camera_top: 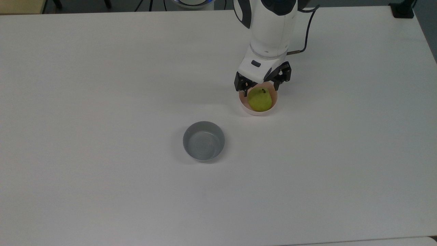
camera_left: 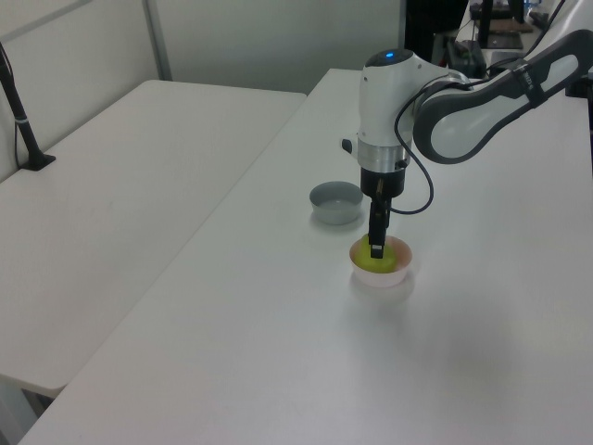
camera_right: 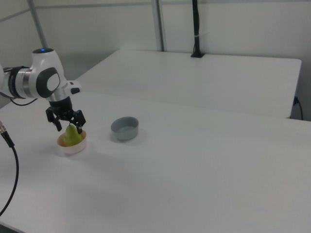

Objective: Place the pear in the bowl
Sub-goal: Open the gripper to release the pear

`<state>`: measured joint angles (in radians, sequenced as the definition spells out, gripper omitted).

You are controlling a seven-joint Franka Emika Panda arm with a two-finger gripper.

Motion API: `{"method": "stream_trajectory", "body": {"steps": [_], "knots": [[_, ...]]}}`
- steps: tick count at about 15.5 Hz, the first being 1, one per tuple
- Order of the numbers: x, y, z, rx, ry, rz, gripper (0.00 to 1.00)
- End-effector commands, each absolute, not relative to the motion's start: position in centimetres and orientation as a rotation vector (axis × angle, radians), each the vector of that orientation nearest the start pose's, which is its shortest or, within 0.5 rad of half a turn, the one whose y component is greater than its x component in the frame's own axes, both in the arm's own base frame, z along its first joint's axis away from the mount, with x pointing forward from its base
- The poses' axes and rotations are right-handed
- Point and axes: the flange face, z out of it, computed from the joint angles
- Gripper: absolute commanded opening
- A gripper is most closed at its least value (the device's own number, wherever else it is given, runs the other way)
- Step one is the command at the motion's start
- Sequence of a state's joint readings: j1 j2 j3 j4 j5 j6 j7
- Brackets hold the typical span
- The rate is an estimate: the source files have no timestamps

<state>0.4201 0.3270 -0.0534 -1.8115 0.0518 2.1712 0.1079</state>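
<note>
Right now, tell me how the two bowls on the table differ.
The pink bowl holds the pear; the grey bowl holds nothing. The pink bowl sits directly under the open tool; the grey bowl stands apart, toward the top view's lower left. Both are small, round, upright and similar in size.

table [camera_top: 102, 68] bare | lone obstacle: grey bowl [camera_top: 203, 141] mid-table

You are working in a laboratory or test room. A plain white table [camera_left: 232, 306] carries the arm [camera_left: 482, 88], with a second white table [camera_right: 204, 80] beside it. Bare partition walls [camera_right: 243, 29], metal posts [camera_right: 158, 24] and a clamped black pole [camera_right: 196, 26] stand behind.
</note>
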Motion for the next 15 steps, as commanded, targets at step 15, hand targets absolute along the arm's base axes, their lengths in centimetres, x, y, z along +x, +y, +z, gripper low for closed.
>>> {"method": "stream_trajectory", "body": {"steps": [15], "knots": [[55.5,11.5,54.1,-3.164,-0.113,0.097,1.00]]}}
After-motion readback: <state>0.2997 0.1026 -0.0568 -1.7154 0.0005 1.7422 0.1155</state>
